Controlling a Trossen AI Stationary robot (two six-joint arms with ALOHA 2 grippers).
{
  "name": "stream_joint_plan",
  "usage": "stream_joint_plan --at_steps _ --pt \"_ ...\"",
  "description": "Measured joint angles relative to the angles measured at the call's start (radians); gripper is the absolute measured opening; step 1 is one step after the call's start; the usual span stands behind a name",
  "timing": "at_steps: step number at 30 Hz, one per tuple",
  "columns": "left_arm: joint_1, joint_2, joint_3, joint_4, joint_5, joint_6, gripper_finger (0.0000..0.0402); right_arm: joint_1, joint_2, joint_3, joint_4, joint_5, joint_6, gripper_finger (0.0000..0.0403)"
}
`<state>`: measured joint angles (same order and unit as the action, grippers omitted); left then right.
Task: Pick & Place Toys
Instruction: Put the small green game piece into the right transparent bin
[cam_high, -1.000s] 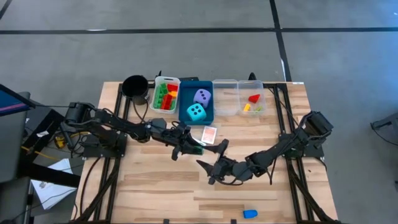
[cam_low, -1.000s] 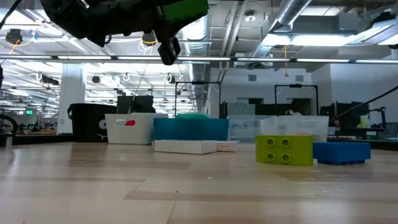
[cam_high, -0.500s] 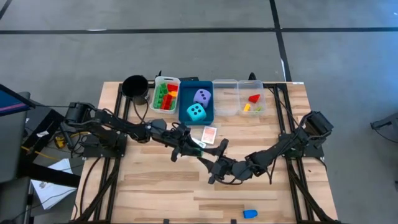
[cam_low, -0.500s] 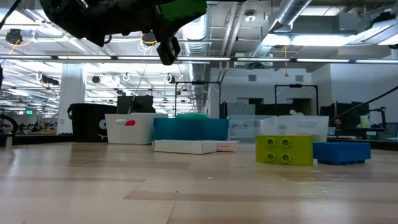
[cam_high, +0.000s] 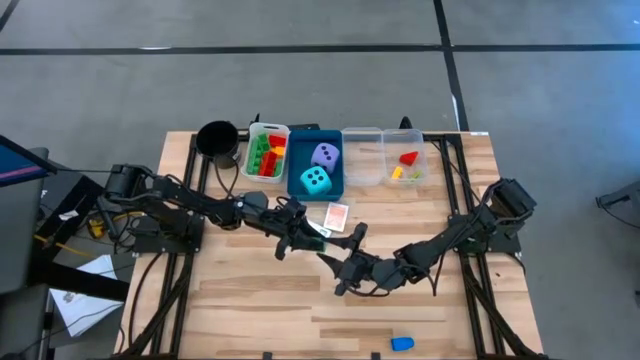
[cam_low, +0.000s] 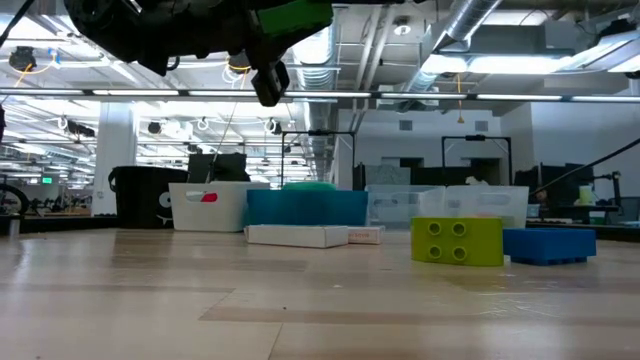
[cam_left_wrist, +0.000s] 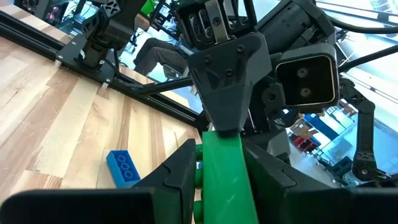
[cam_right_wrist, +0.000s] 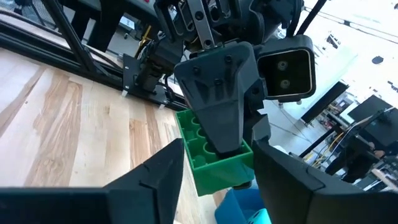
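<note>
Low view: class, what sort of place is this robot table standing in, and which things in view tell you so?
Probably an open industrial lab or workshop: bare ceiling ducts and pipes overhead, rows of strip lights far back, and dark metal frames beyond the wooden table.

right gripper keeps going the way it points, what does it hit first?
Most likely the green brick held in the left gripper, which faces the right gripper head-on; in the right wrist view the brick sits between its fingers.
</note>
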<state>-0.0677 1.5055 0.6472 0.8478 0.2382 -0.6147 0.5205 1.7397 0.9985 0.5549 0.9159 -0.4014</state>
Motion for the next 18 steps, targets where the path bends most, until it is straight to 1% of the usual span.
stream_joint_plan --at_steps 4,9,15,18 --pt "0.0 0.0 0.0 0.006 0.002 0.0 0.0093 0.0 0.0 0.0 -0.008 -0.002 0.019 0.0197" --pt "0.0 0.0 0.0 0.006 0.023 0.0 0.0093 -0.002 0.0 0.0 -0.057 0.0 -0.002 0.02" --pt "-0.005 0.0 0.0 0.006 0.023 0.0 0.0093 -0.014 0.001 0.0 -0.057 0.001 -0.021 0.0192" --pt "-0.005 0.0 0.0 0.006 0.023 0.0 0.0093 -0.014 0.001 -0.001 -0.057 0.002 -0.063 0.0182"
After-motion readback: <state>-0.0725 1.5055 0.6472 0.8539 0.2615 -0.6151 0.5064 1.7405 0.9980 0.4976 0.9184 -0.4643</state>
